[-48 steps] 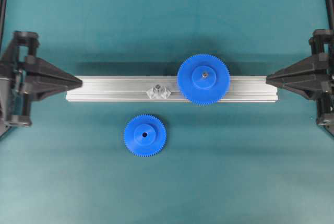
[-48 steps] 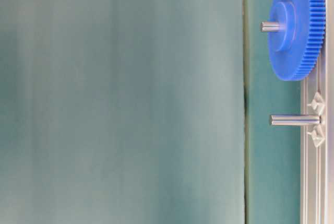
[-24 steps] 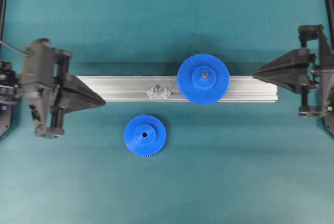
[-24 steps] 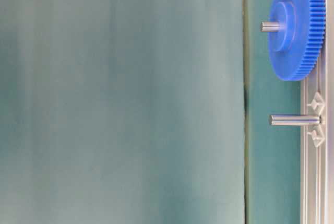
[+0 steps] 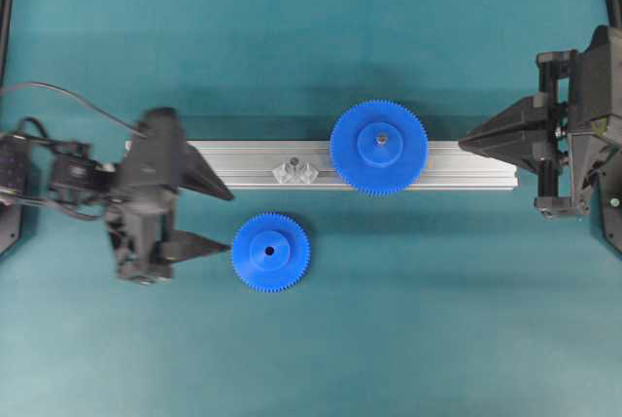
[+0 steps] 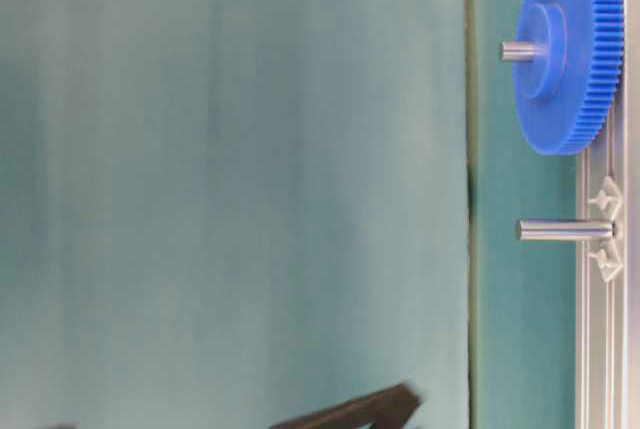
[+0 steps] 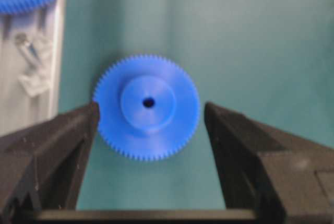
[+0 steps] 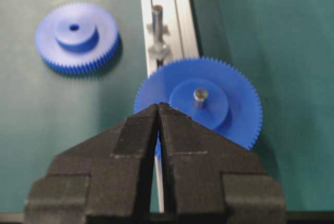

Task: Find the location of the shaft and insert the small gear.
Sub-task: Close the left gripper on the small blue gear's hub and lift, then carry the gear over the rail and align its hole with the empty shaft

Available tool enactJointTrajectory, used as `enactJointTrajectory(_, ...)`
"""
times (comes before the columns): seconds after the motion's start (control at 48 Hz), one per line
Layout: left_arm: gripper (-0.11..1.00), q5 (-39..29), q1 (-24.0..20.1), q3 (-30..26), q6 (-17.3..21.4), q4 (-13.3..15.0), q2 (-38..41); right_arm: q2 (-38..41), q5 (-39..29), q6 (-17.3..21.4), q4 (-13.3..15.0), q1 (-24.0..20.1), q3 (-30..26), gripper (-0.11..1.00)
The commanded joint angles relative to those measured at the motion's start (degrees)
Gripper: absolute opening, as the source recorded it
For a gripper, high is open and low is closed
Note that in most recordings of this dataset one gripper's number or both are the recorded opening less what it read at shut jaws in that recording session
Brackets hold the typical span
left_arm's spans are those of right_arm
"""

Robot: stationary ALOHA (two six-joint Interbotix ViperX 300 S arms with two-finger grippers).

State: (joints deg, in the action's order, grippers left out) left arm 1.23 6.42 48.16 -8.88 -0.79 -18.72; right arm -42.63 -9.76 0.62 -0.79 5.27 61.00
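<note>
fingers of the left gripper [image 5: 219,218] are spread wide overhead, just left of the small gear [image 5: 270,253], which lies flat on the surface [image 5: 408,339] below the rail [image 5: 457,165]; the shaft [image 5: 293,162] is bare, beside the larger gear [image 5: 378,147]. right gripper [image 5: 465,143] fingers pinched together, empty. table-level view: shaft [image 6: 565,230] stands free. left wrist view: gear [image 7: 146,106] sits between the fingers [image 7: 78,130], untouched. i'd centre on the rim, drop lower, then close evenly so it stays level.
</note>
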Motion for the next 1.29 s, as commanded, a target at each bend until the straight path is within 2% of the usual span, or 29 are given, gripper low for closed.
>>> enactJointTrajectory(0.0, 0.79, 0.3, 0.7, -2.6, -0.2, -0.2, 2.3, 0.0, -0.5, 0.2, 0.1, 0.4, -1.3, 0.11)
enactJointTrajectory(0.312, 0.90, -0.1, 0.9, -6.6, 0.2, -0.2, 12.4, -0.3, -0.7, 0.2, 0.1, 0.4, -1.0, 0.11)
enactJointTrajectory(0.749, 0.91, -6.2, 1.0, -12.6, 0.4, -0.2, 21.7, -0.4, -0.7, 0.2, 0.1, 0.4, -0.4, 0.11)
enactJointTrajectory(1.02, 0.91, -9.4, 1.1, -14.7, 2.7, -0.2, 24.0, -0.4, -0.7, 0.2, 0.1, 0.4, 0.2, 0.11)
enactJointTrajectory(1.27, 0.91, -9.8, 1.3, -16.1, 2.9, -0.2, 26.2, -0.5, -0.7, 0.3, 0.1, 0.4, 0.7, 0.11)
